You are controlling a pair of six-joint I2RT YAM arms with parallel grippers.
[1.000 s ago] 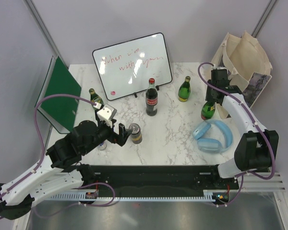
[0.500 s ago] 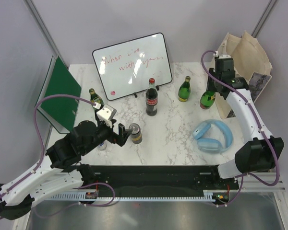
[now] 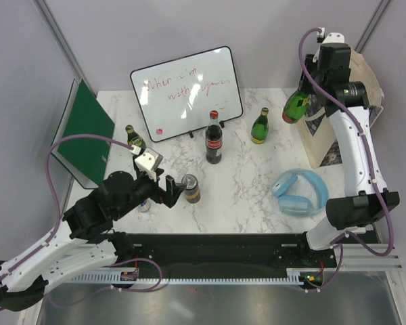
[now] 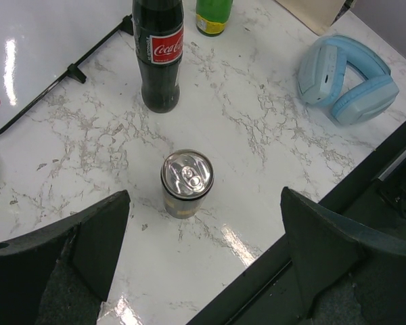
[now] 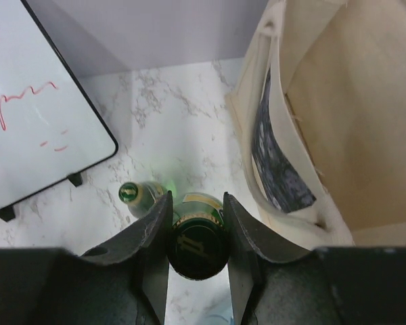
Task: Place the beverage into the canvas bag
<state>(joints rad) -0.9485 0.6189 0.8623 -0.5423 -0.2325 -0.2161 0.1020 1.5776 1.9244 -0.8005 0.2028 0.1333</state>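
At the far right corner of the bench, the right claw [image 5: 196,233] is clamped on the neck of a green glass bottle [image 3: 295,107], held aloft and tilted just left of the canvas bag [image 5: 352,115]. With so high a grip the body may swing. Its base could snag the bag's limp near rim, folding it or shoving the bag toward the bench's right edge. Beyond that rim the mouth gapes wide. Another green bottle [image 5: 137,193] stands below. The left claw [image 4: 204,233] hangs open over a can [image 4: 187,177] near the front edge.
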